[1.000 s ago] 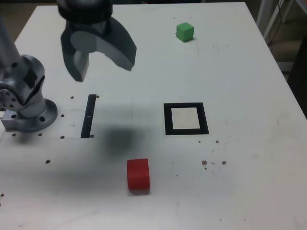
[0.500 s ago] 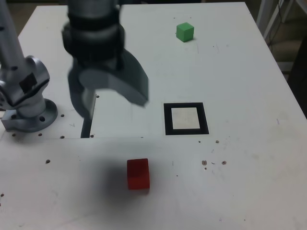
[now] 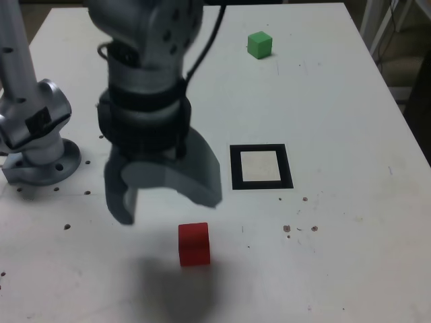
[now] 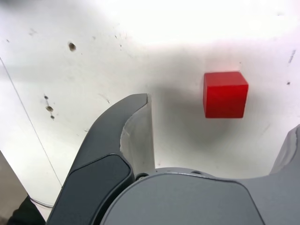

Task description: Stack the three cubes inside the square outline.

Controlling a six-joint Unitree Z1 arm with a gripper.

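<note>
While its jaws stand spread wide with nothing between them, the claw (image 3: 165, 202) hangs above the white worktop (image 3: 337, 256), empty. Just below it in the exterior view lies the red cube (image 3: 194, 244), untouched. Toward that view's right sits the square outline (image 3: 261, 167), its centre bare. Far beyond rests the green cube (image 3: 259, 45).

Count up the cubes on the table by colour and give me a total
Red cube: 1
Green cube: 1
Yellow cube: 0 in view
Total: 2 cubes visible
</note>
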